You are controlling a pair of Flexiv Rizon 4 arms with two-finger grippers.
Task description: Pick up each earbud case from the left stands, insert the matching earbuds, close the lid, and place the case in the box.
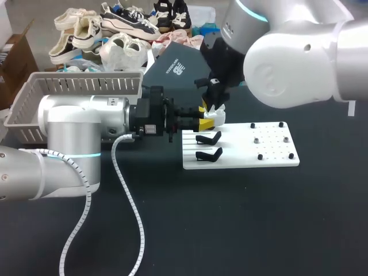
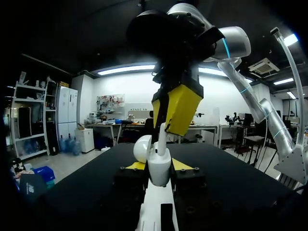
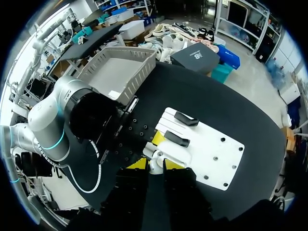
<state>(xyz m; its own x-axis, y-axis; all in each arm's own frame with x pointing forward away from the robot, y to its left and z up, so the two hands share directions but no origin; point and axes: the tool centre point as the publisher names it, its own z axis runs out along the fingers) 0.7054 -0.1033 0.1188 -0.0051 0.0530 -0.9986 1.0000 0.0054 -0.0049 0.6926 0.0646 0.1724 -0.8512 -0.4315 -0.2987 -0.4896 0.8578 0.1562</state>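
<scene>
Left claw tight around the open earbud case, right claw above tight on an earbud, over black tabletop.

Robotics lab, bench test setup. 2 industrial arms, the left arm and right arm, reach over a black tabletop. On it sits a white fixture plate with pegs and 3 black stands. A grey slotted basket stands beside it. A white cable trails off the left arm.
</scene>
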